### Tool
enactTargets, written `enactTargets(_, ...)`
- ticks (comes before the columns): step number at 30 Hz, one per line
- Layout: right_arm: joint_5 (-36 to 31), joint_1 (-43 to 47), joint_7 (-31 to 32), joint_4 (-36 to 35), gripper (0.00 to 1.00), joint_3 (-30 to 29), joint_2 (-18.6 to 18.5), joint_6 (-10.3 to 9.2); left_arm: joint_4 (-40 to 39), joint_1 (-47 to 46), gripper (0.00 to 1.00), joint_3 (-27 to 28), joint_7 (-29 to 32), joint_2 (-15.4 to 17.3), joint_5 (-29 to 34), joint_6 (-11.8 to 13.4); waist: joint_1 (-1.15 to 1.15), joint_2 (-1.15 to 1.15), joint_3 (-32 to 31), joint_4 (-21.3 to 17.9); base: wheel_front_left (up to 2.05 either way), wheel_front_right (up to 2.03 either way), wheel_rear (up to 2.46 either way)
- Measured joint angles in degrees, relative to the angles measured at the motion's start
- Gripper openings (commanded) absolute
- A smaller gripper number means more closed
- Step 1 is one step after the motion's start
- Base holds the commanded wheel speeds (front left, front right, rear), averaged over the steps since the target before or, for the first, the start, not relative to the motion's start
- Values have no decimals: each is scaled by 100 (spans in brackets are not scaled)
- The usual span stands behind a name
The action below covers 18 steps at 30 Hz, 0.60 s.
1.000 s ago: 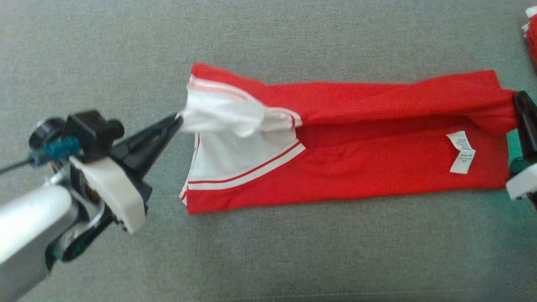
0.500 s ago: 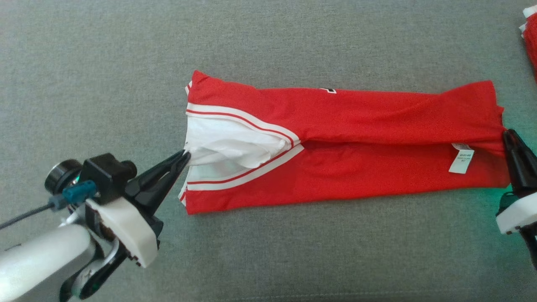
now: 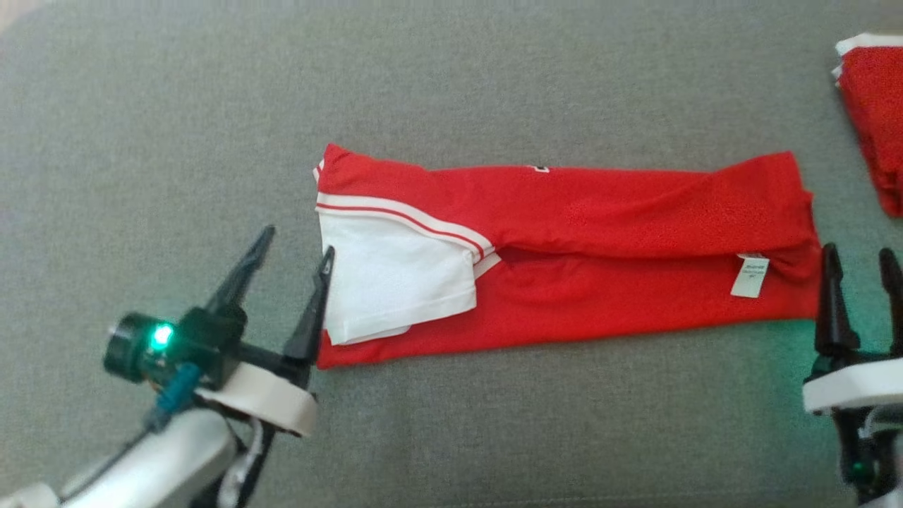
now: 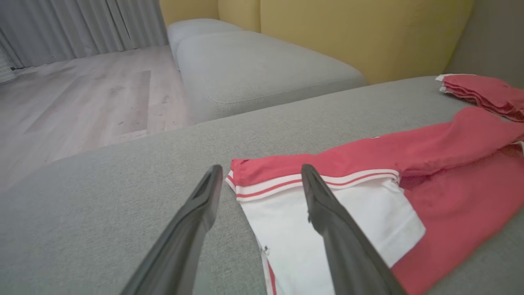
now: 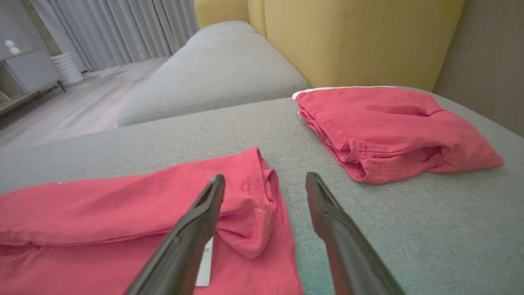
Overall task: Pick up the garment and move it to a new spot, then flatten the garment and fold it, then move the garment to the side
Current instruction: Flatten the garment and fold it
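The left gripper stands with its jaws spread wide and nothing between them. Its inner finger sits at the edge of the white sleeve, and its outer finger is over the bare grey cushion. In the left wrist view one finger crosses the sleeve; I cannot tell whether it touches the cloth. The right gripper is likewise spread and empty. Its inner finger is just beside the hem corner and its outer finger is over bare cushion.

Between the two grippers lies the red shirt, released on the cushion as a long strip. Its far edge is folded toward the grippers over the near half, and the sleeve is laid on top at the left gripper's end. A care label shows near the right gripper. Beyond the right gripper, well apart from the strip, sits a second folded red garment, close to the yellow backrest.

The shirt looks light, thin and limp, so it will probably sag and unfold if lifted from one point. The cushion's weave should keep it from sliding. For the next fold the safest holds are likely the corners of one short end, pinching all layers together with the loose sleeve caught in the grip. The lumpy hem by the right gripper may need smoothing.
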Motion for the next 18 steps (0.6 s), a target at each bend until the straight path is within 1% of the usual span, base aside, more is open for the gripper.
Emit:
enactTargets(3, -40, 60, -113, 40, 100, -64, 244, 0, 53, 504, 100, 524, -3, -413, 387, 387, 0, 0, -162, -13, 0, 0, 0)
enactTargets(6, -101, 59, -156, 193, 100, -159, 469, 0, 19, 1074, 100, 1137, -25, -921, 1009, 650, 0, 0, -304, 26, 0, 0, 0)
enactTargets(7, -127, 59, -157, 270, 100, -205, 533, 0, 15, 1274, 100, 1317, -30, -1085, 1244, 717, 0, 0, -339, 59, 0, 0, 0)
enactTargets(10, -129, 26, -155, 552, 100, -386, 682, 0, -22, 1814, 100, 1770, -37, -1507, 1833, 780, 0, 0, -413, 186, 0, 0, 0)
enactTargets(11, -129, -12, -152, 679, 100, -480, 712, 0, -42, 1969, 100, 1913, -38, -1641, 1994, 775, 0, 0, -432, 235, 0, 0, 0)
enactTargets(13, -129, -150, -146, 921, 100, -738, 745, 0, -81, 2185, 100, 2151, -38, -1874, 2307, 654, 0, 0, -457, 346, 0, 0, 0)
enactTargets(18, -279, -612, 56, 1428, 100, -1216, 748, 0, -65, 2381, 100, 2504, -44, -2249, 2876, 185, 0, 0, -462, 613, 0, 0, 0)
